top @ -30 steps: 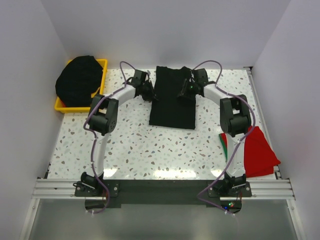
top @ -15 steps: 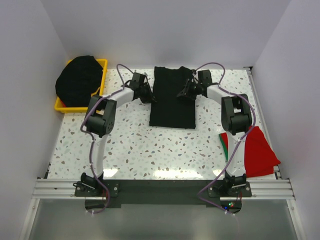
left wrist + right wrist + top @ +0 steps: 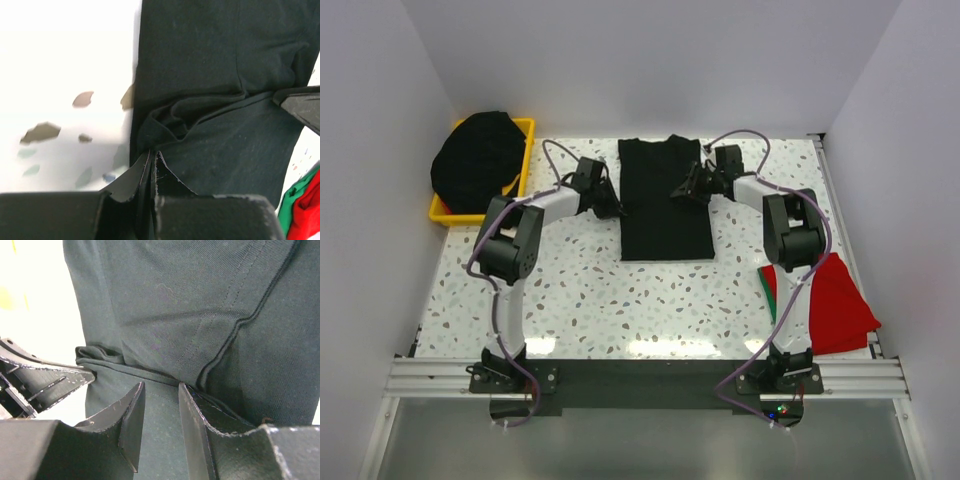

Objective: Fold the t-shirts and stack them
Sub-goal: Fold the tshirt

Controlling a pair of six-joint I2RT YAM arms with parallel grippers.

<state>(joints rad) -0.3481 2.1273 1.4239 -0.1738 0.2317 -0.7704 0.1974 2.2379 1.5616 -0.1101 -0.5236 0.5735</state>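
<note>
From above, the folded black t-shirt [image 3: 664, 205] lies lengthwise at the far middle of the desk [image 3: 580, 290], with the left jaws at its left edge and the right jaws at its right. In the left wrist view, the jaws are pressed together, pinching the bunched edge. In the right wrist view, the jaws stand narrowly apart, with cloth showing between them.

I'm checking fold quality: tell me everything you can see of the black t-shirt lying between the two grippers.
The black t-shirt is plain dark knit cloth with stitched hems, folded into a tall narrow rectangle lying flat on the speckled table, far centre. The left gripper has its fingers shut on the left edge, where the cloth bunches into wrinkles. The right gripper sits at the right edge, fingers narrowly apart; whether they pinch cloth is unclear.
</note>
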